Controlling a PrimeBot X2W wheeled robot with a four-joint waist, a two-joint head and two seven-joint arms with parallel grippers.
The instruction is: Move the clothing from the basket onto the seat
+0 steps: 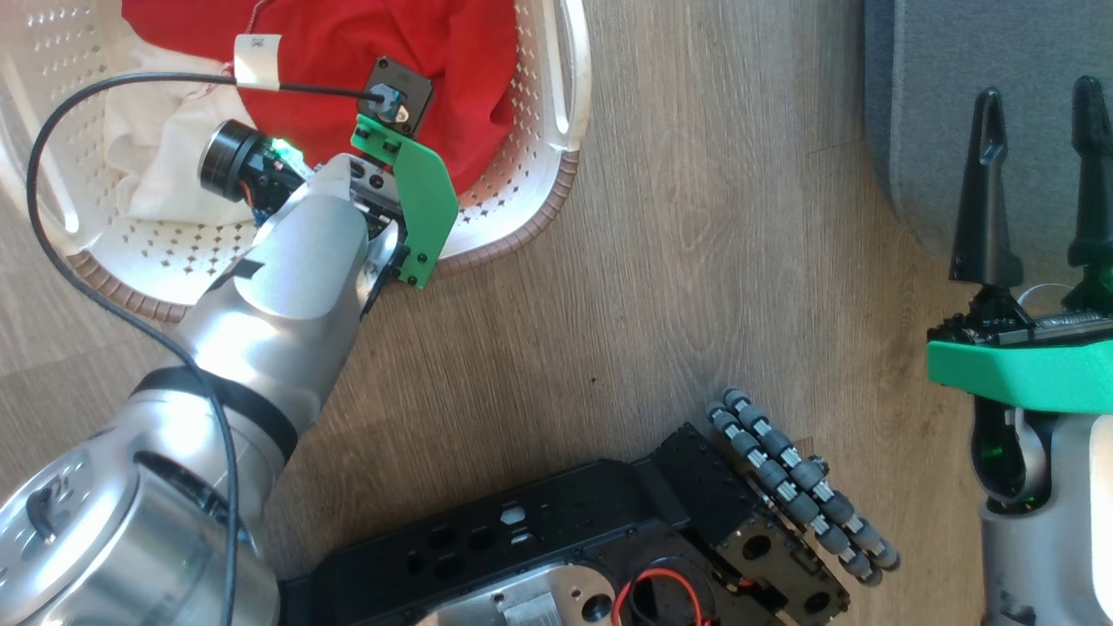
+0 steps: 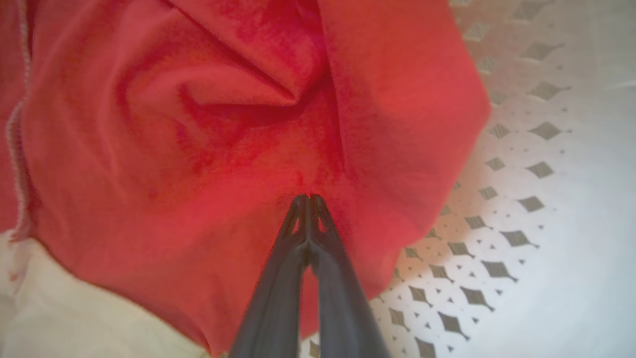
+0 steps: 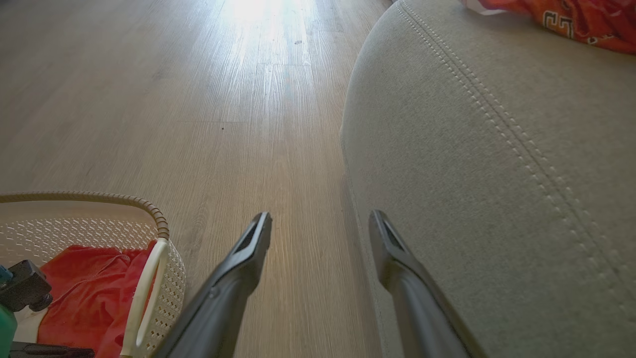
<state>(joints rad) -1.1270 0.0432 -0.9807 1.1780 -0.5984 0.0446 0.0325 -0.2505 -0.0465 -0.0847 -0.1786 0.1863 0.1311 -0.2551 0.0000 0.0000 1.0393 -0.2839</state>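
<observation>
The left gripper (image 2: 309,199) has its fingers pressed together, tips against the crumpled red clothing (image 2: 198,124) (cloth pinched between them? hard to tell). The right gripper (image 3: 320,219) hangs with fingers apart over the plank floor (image 3: 198,99), beside the rounded grey seat (image 3: 497,174). The perforated cream basket (image 1: 539,200), cut off at the frame, also holds a white garment (image 1: 165,165). A red piece (image 3: 571,20), cropped, lies on the seat's far part.

The clothing (image 2: 198,124) is seen as soft, matt red cloth, creased into folds, and the basket (image 1: 513,209) is made of smooth, faintly glossy cream plastic with a brown woven-look rim. The seat (image 3: 497,174) is covered in grey, finely textured matt fabric sewn with pale stitching, while the floor (image 1: 696,261) is laid in wood-grain planks with a low sheen.
</observation>
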